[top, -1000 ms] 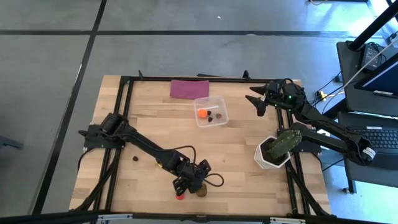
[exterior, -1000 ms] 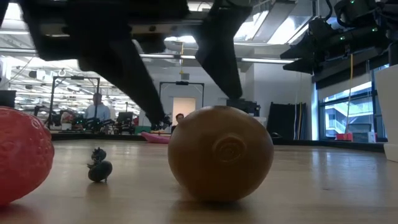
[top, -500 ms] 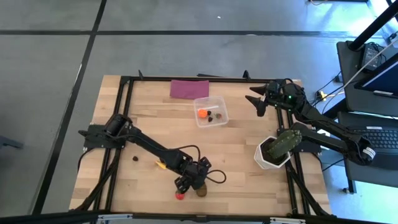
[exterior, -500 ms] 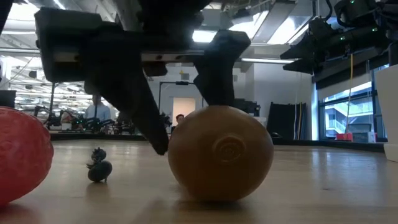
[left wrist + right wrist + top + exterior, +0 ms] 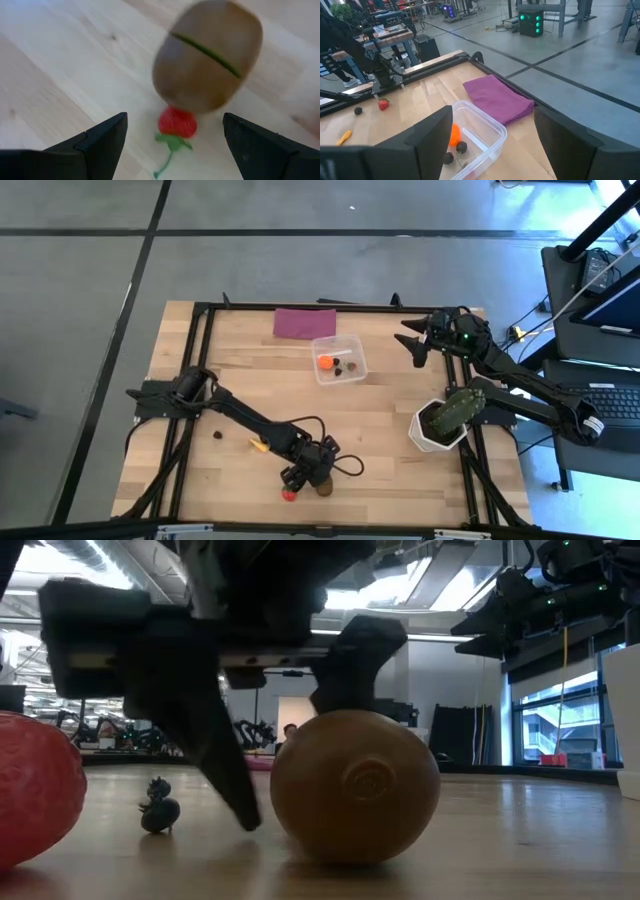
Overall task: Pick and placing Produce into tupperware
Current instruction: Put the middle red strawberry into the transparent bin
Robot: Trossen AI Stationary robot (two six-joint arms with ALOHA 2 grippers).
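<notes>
Near the table's front edge your left gripper [image 5: 312, 476] is bent low over the brown oval lump [image 5: 324, 487], its fingers [image 5: 225, 765] spread wide to either side of the strawberry, nothing pinched. Your low view shows one fingertip just beside the lump [image 5: 354, 786]; the wrist view adds the strawberry [image 5: 176, 122] between your fingers. Your right gripper [image 5: 413, 345] hovers, fingers apart, near the tupperware [image 5: 338, 358], which holds the orange ball [image 5: 325, 363].

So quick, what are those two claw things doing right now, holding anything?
Left gripper: open, holding nothing, fingers either side of the strawberry.
Right gripper: open, holding nothing, waiting near the tupperware.
</notes>
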